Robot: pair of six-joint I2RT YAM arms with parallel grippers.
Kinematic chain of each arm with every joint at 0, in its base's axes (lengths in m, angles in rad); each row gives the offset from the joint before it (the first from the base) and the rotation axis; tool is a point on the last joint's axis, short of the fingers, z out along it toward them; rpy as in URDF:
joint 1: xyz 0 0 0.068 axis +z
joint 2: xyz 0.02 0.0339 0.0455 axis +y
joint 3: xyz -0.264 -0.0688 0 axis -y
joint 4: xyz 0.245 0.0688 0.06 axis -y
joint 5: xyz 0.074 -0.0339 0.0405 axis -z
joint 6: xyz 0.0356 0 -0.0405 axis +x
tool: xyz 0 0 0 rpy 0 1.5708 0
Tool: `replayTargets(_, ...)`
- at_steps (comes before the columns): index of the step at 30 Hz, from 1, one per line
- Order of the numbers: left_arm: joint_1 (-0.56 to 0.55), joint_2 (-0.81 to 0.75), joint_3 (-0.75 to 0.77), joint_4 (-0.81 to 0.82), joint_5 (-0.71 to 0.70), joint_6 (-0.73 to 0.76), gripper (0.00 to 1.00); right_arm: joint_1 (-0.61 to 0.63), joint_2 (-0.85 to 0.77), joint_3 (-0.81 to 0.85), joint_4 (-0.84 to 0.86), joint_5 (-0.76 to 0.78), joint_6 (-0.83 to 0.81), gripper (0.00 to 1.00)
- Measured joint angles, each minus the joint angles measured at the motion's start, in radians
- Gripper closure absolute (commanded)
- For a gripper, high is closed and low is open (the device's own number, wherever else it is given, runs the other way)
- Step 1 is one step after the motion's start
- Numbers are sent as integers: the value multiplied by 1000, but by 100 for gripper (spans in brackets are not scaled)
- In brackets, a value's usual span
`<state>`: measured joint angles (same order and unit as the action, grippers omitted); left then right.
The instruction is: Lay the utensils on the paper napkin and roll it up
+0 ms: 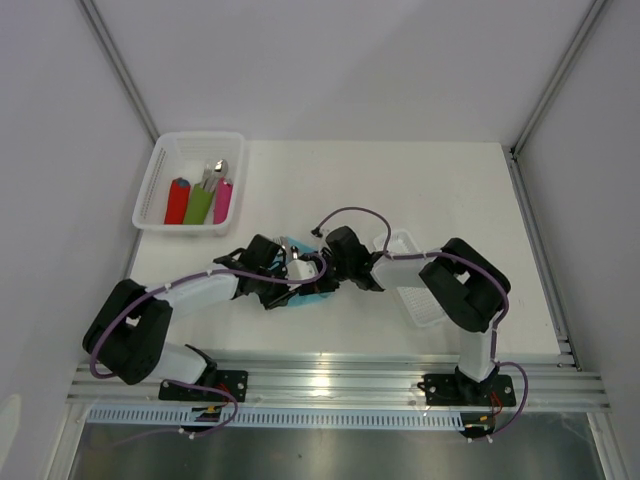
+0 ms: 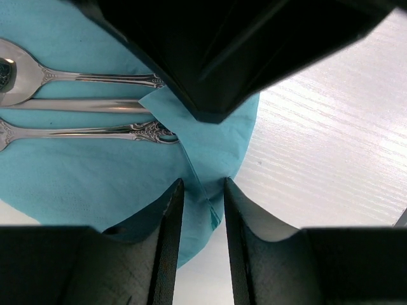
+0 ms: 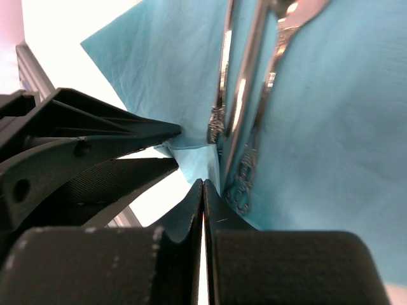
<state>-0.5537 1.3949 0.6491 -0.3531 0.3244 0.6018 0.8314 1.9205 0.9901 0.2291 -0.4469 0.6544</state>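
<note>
The teal paper napkin (image 2: 76, 178) (image 3: 331, 127) lies flat mid-table, mostly hidden under both grippers in the top view (image 1: 318, 294). Three silver utensils (image 2: 95, 105) (image 3: 245, 95) rest side by side on it, with their ornate handle ends toward the grippers. A napkin corner is folded up over the handle ends. My right gripper (image 3: 203, 181) (image 1: 322, 278) is shut, its tips resting on that folded corner. My left gripper (image 2: 201, 181) (image 1: 292, 285) is open, and its two fingers straddle the raised fold edge from the opposite side.
A white basket (image 1: 160, 190) at the back left holds red, green and pink rolled napkins with cutlery tips showing. Under the right arm sits a white tray (image 1: 418, 305). The two grippers' fingers are almost touching each other.
</note>
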Motion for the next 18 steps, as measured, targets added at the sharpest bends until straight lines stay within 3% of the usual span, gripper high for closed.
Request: replayTargets(18, 0, -98, 0, -42, 53, -29, 60, -11, -26, 7, -61, 31, -3, 100)
